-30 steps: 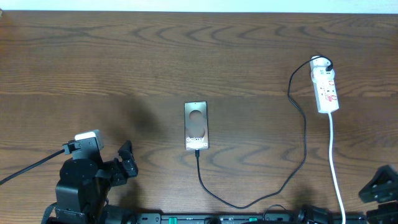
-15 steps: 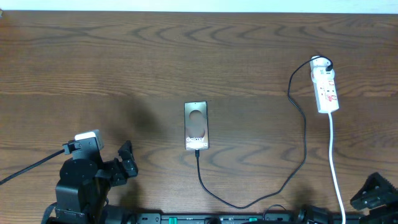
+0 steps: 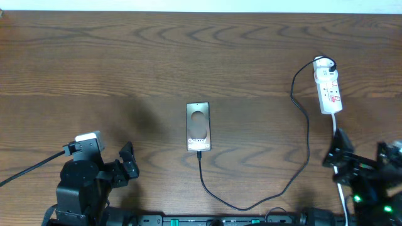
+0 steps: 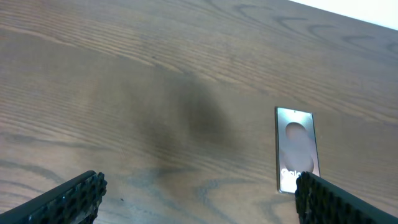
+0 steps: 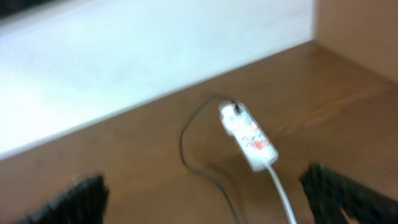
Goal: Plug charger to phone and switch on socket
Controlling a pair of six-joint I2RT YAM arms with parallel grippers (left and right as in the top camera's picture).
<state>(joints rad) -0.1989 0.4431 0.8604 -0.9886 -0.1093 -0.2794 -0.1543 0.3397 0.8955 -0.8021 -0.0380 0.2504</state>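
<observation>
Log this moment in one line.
thin black charger cable: tip at dark grey Galaxy phone | white power strip: plug inserted | left fingers: open, empty | right fingers: open, empty

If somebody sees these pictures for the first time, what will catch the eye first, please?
First comes the dark phone, lying flat near the middle of the wooden table, with white lettering on its face. Next comes the thin black charger, which runs from the phone's near edge in a wide loop to the white socket on the far right side.
</observation>
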